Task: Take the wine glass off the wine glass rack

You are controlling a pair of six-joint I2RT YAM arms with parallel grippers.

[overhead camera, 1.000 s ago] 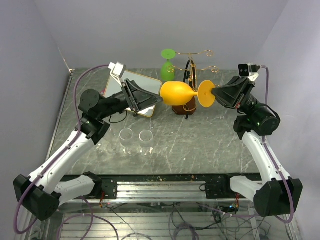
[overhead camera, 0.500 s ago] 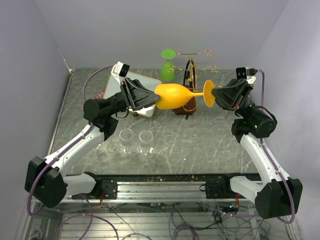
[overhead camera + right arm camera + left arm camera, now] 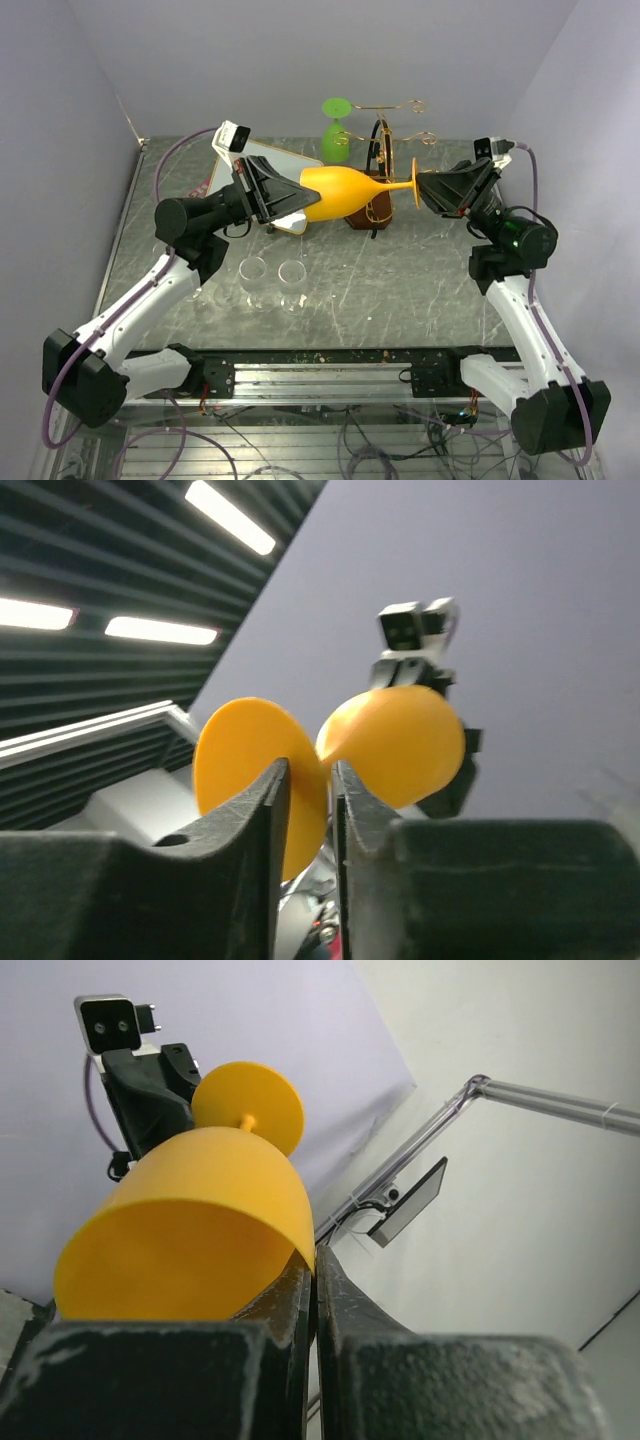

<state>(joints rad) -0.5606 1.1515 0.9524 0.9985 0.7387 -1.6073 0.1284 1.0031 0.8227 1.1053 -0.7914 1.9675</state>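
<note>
An orange wine glass [image 3: 340, 192] hangs level in the air between my two grippers, in front of the gold wire wine glass rack [image 3: 388, 140] and clear of it. My left gripper [image 3: 298, 200] is shut on the bowl's rim, pinching the wall [image 3: 190, 1230] between its fingers [image 3: 313, 1270]. My right gripper [image 3: 424, 190] stands slightly open around the round foot [image 3: 240, 760], with a narrow gap beside the disc [image 3: 312, 780]. A green wine glass [image 3: 336, 140] hangs upside down at the rack's left arm.
Two clear tumblers [image 3: 253, 272] [image 3: 292, 272] stand on the marble table in front of the left arm. A white wood-framed board [image 3: 262, 165] leans behind my left gripper. The rack's dark wooden base [image 3: 368, 217] sits under the orange glass. Walls enclose three sides.
My left gripper has shut on the bowl's rim. My right gripper's jaws have parted from the foot. The glass has shifted a little left, its foot now edge-on.
</note>
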